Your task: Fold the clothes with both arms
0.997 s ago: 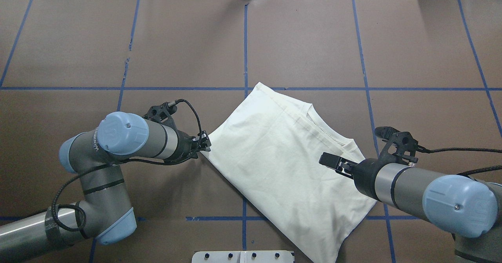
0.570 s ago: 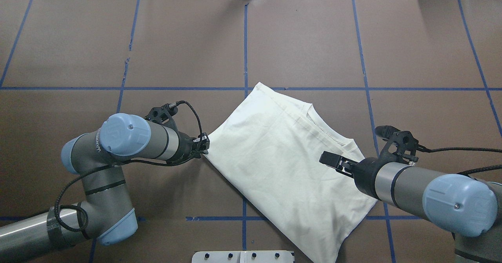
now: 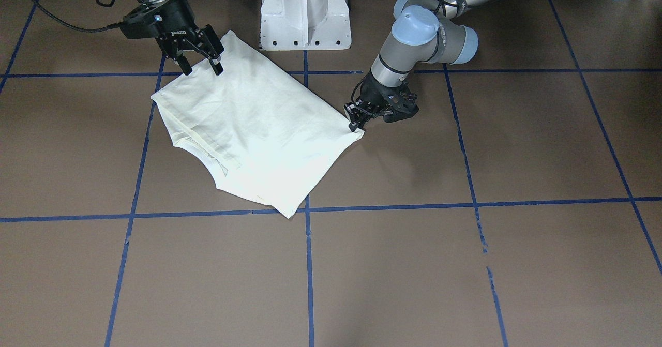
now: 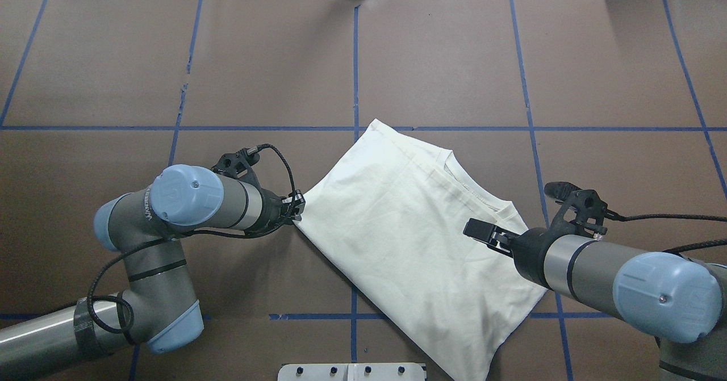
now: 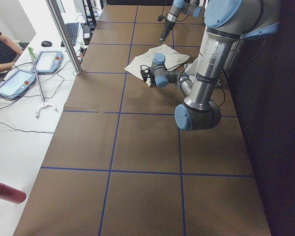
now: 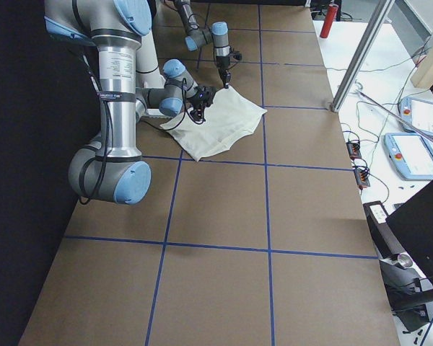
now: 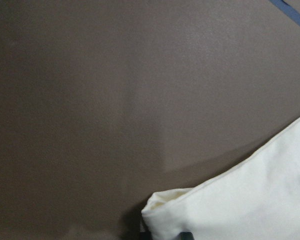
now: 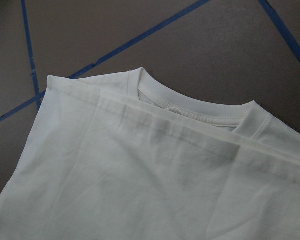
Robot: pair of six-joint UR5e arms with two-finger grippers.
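In the overhead view the left arm [image 4: 187, 196] has slid a little toward frame centre, carrying the left tool [image 4: 296, 206] slightly up along the shirt's left corner. The right arm [image 4: 568, 256] and the shirt [image 4: 409, 245] lie as before. The shirt sits plain side up, folded into a slanted oblong at centre-right, with its neckline [image 4: 471, 191] toward the upper right. The left tool touches the corner. Its fingers look close together, but I cannot tell whether cloth is caught between them.

In the front-facing view the right tool [image 3: 202, 69] hangs spread wide over the shirt's upper-left edge, gripping nothing. The white pedestal [image 3: 305, 11] stands just behind the shirt's far tip, so a fold swung that way has little room. The worktop [image 3: 465, 259] lies bare toward the bottom and right of the frame.

The two side views show both arms bent low over the shirt at the far end of the worktop. They are too small to add anything about the fingers.

The left wrist view shows the shirt's corner at the bottom edge, slightly puffed with a shadow under it, and a dark fingertip just beside it.

The right wrist view looks down on the neckline and a doubled hem across the middle, with cloth filling the lower frame.

The step looks like taking hold of the shirt's left corner with the left tool alone. To do it well, the left tool should catch all the layers at the corner. The right tool should come down squarely on the hem before pressing together, and both should rise level so the layers do not slip apart.
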